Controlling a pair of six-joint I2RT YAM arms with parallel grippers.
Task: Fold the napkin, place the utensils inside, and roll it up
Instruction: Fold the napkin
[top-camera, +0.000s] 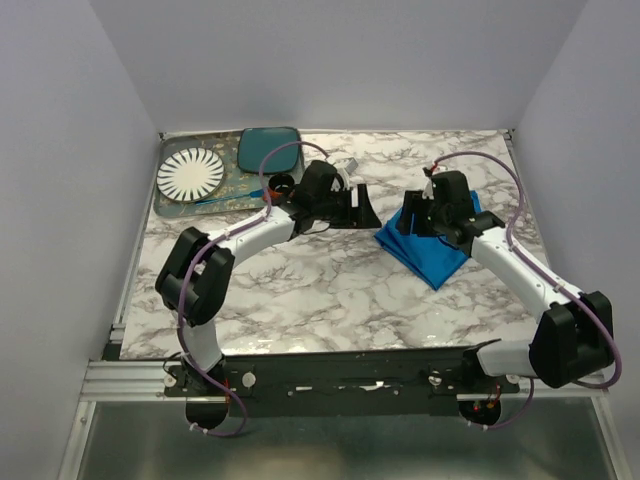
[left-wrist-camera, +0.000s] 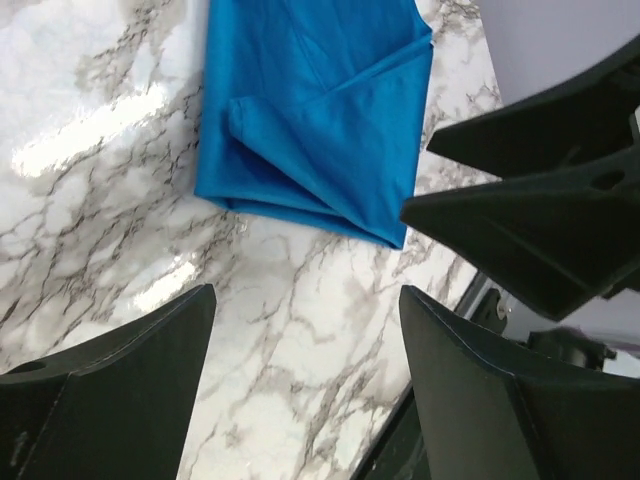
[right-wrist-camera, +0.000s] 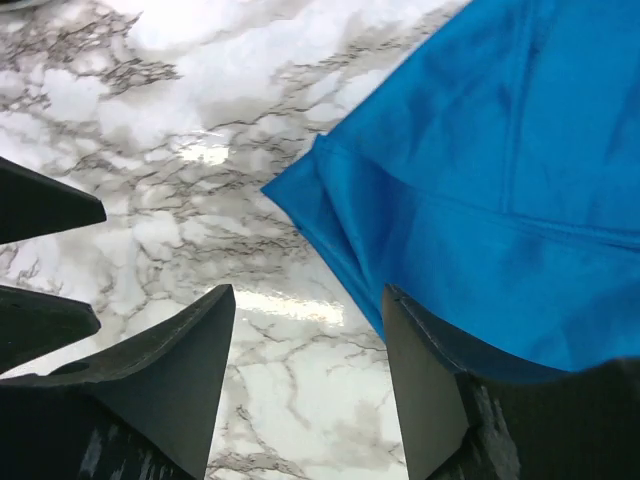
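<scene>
The blue napkin (top-camera: 432, 248), folded into layers, lies right of centre on the marble-patterned table (top-camera: 330, 300), white with grey veins. The right gripper (right-wrist-camera: 308, 290) hangs over its left edge, 2 fingers spread and pinching nothing. Just beside it the left gripper (left-wrist-camera: 305, 295) is also spread wide above bare marble. Plain pale walls (top-camera: 350, 60) enclose 3 sides. A tray (top-camera: 235, 185) at the back left holds 2 plates.

A bright blue, plain soft cloth napkin (top-camera: 432, 255) lies flat on the right half of the white marble table (top-camera: 320, 295). It is folded into overlapping, creased layers, with one corner pointing toward the near edge.
</scene>
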